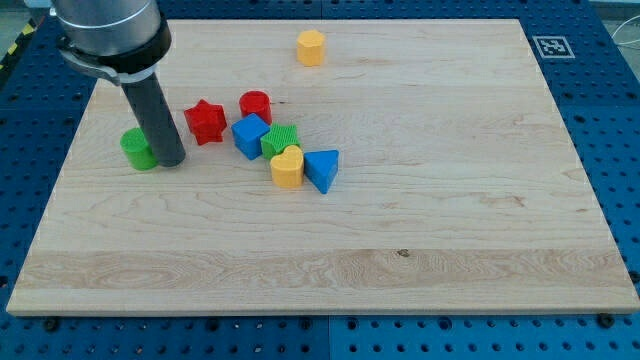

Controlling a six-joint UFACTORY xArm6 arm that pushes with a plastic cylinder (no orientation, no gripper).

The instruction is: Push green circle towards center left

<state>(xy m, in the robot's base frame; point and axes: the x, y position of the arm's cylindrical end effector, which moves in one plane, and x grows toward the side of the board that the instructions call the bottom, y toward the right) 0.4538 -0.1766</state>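
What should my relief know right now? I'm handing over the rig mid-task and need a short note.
My tip sits on the board, right against the green circle, on the side toward the view's right.
The green circle is already near the board's left edge, roughly mid-height.
Cluster toward the view's right: red star, red cylinder, blue cube, green block, yellow heart, blue triangle. Yellow hexagon near the top.
Left: confirm placement; perhaps a slight nudge.
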